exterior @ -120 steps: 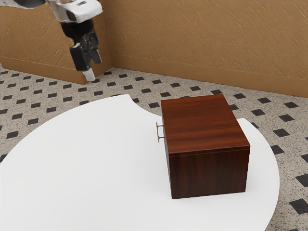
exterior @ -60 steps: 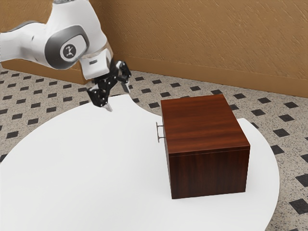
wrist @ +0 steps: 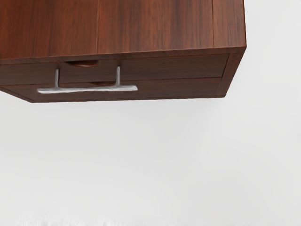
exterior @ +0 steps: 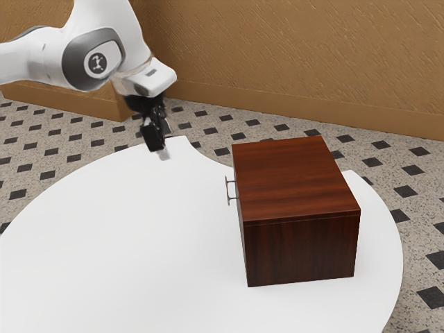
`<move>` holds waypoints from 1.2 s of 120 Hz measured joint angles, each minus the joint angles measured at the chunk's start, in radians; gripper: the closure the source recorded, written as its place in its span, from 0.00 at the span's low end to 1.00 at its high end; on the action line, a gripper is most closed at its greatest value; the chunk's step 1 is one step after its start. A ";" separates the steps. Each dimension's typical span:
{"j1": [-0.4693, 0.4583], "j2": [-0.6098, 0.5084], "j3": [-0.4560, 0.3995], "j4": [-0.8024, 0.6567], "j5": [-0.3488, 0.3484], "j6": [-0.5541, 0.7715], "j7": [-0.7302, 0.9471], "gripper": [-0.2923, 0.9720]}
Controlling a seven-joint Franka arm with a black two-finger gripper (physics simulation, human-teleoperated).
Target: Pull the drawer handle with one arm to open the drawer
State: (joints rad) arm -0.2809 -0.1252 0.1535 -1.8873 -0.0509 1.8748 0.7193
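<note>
Wrist view, dark wood drawer (wrist: 178,69) shut, silver bar handle (wrist: 87,88), gripper (exterior: 161,150) spread unclear.

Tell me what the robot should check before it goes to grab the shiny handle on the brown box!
1. Silver bar handle in the wrist view: ok, the whole bar shows.
2. Drawer shut and ready to pull: ok, its front does not stick out of the dark brown wooden box.
3. Black gripper at the handle: not ok, it hangs over the far edge of the round white table, apart from the handle.
4. Way from gripper to handle: ok, only bare tabletop lies between them.
5. Box flat on the table: ok.
</note>
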 joint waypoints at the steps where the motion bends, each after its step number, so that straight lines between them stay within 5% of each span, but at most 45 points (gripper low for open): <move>1: 0.001 0.000 0.001 0.002 0.001 -0.008 -0.020 0.24; 21: -0.003 0.023 0.009 -0.001 -0.026 -0.026 -0.334 0.23; 54: -0.014 0.115 0.009 -0.004 -0.041 0.183 -0.780 0.25; 76: -0.035 0.155 0.009 -0.003 -0.051 0.256 -1.029 0.36; 144: 0.004 0.343 0.018 0.043 -0.189 0.419 -1.465 0.51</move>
State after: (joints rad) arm -0.2766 0.2182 0.1716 -1.8438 -0.2396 2.2939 -0.7454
